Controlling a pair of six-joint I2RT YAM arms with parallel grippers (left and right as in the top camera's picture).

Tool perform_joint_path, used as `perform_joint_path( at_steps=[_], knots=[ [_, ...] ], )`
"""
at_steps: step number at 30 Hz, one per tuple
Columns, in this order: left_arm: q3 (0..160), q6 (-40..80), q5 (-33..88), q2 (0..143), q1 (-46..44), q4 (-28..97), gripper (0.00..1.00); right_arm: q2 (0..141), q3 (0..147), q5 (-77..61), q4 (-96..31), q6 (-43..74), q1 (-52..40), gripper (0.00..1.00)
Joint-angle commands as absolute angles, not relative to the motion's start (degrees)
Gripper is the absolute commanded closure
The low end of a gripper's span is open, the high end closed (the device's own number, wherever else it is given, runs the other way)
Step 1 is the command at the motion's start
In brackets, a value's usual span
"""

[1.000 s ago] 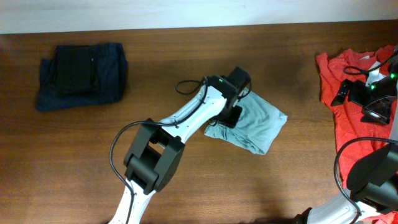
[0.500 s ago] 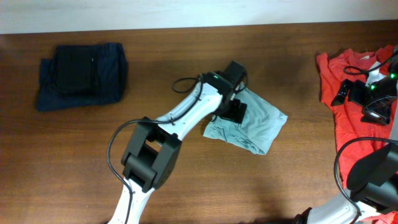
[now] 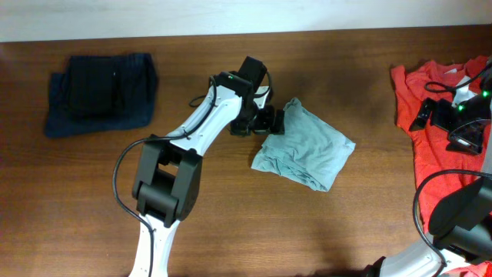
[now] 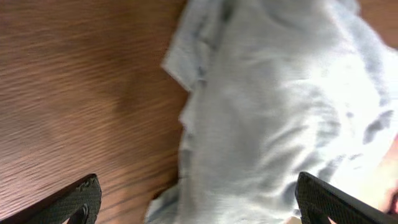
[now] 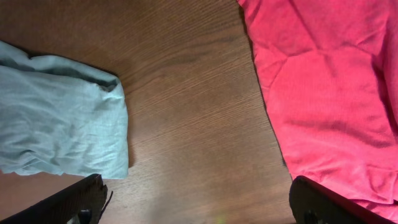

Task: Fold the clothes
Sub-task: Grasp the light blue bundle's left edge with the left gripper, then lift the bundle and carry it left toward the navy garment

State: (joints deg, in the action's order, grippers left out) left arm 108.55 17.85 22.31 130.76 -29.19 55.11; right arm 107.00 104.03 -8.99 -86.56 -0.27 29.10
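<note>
A folded light-blue garment (image 3: pixel 307 152) lies at the table's middle. It also shows in the left wrist view (image 4: pixel 280 106) and the right wrist view (image 5: pixel 59 118). My left gripper (image 3: pixel 269 121) is open and empty over the garment's upper left edge (image 4: pixel 199 208). A red garment (image 3: pixel 438 131) lies spread at the right edge and shows in the right wrist view (image 5: pixel 329 87). My right gripper (image 3: pixel 450 123) is open and empty above it, over bare wood (image 5: pixel 199 205) between the two garments.
A folded dark navy garment (image 3: pixel 100 92) lies at the far left of the wooden table (image 3: pixel 231 223). The pale wall edge runs along the back. My left arm stretches across from the front left.
My left gripper has drawn back up and to the left off the light-blue garment, from over its left part to its upper left edge. The right arm has not moved.
</note>
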Motion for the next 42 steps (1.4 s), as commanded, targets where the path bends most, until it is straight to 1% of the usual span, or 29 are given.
perform_joint_path(
  at_steps=[1,9,16,20,21,22,23,24,26,27,33,36,42],
  knots=[
    [109.7,15.7,26.6,131.5,-30.0,54.6,0.01,106.6,104.1,-8.3,-86.5,-0.3,29.3,0.01],
    [109.6,14.9,26.3,133.0,-31.7,54.7,0.01,106.6,104.1,-8.3,-86.5,-0.3,29.3,0.01],
    [109.6,15.0,16.8,136.5,-34.6,56.1,0.01,106.6,104.1,-8.3,-86.5,-0.3,29.3,0.01],
    [109.6,15.0,16.5,137.8,-35.3,56.1,0.01,106.6,104.1,-8.3,-86.5,-0.3,29.3,0.02],
    [109.6,14.9,16.5,138.0,-35.3,56.2,0.06,106.6,104.1,-8.3,-86.5,-0.3,29.3,0.01],
    [109.6,14.9,16.5,138.2,-35.2,56.4,0.27,106.6,104.1,-8.3,-86.5,-0.3,29.3,0.01],
    [109.6,14.9,16.5,138.2,-35.2,56.7,0.45,106.6,104.1,-8.3,-86.5,-0.3,29.3,0.01],
    [109.6,14.9,16.4,138.2,-35.1,57.1,0.71,106.6,104.1,-8.3,-86.5,-0.3,29.3,0.01],
    [109.6,14.9,16.4,138.2,-35.1,57.6,0.92,106.6,104.1,-8.3,-86.5,-0.3,29.3,0.01],
    [109.6,14.9,16.4,138.2,-35.1,57.7,0.99,106.6,104.1,-8.3,-86.5,-0.3,29.3,0.01],
    [112.7,14.9,15.3,138.1,-35.1,59.8,0.99,106.6,104.1,-8.3,-86.5,-0.3,29.3,0.01],
    [118.1,14.7,10.7,138.1,-35.1,63.7,0.99,106.6,104.1,-8.3,-86.5,-0.3,29.3,0.01],
    [129.0,9.0,3.9,138.1,-35.1,67.4,0.99,106.6,104.1,-8.3,-86.5,-0.3,29.3,0.02]
  ],
)
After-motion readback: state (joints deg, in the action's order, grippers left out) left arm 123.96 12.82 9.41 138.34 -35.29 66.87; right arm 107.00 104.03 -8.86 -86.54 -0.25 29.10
